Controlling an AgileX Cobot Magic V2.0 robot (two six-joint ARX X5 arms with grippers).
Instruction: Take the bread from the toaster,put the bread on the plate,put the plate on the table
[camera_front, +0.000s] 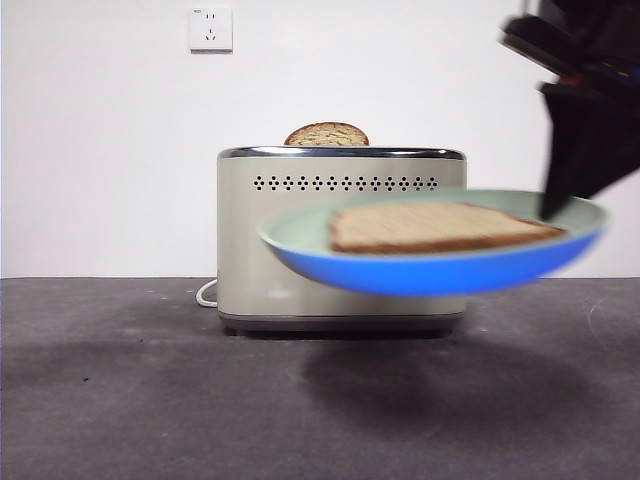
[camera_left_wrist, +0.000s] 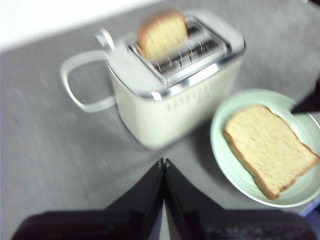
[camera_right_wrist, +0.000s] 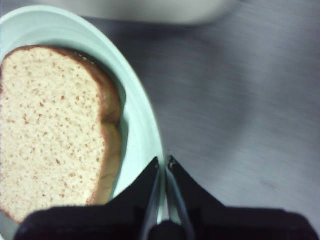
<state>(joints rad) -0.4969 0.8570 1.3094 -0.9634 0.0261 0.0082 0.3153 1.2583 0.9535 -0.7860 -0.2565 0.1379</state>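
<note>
Right hand pinches the plate rim, bread aboard, above table.

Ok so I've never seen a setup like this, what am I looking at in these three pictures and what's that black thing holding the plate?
This is a two-armed robot at a table. One picture looks level across the table; the other two come from cameras on each arm's wrist. The black shape at upper right is the right pincer, shut on the rim of a mint-green plate and holding it in the air, above its shadow. A toast slice lies flat on the plate. Behind stands a cream toaster with a second slice poking out of a slot. The left pincer hangs shut and empty above the table near the toaster.
</note>
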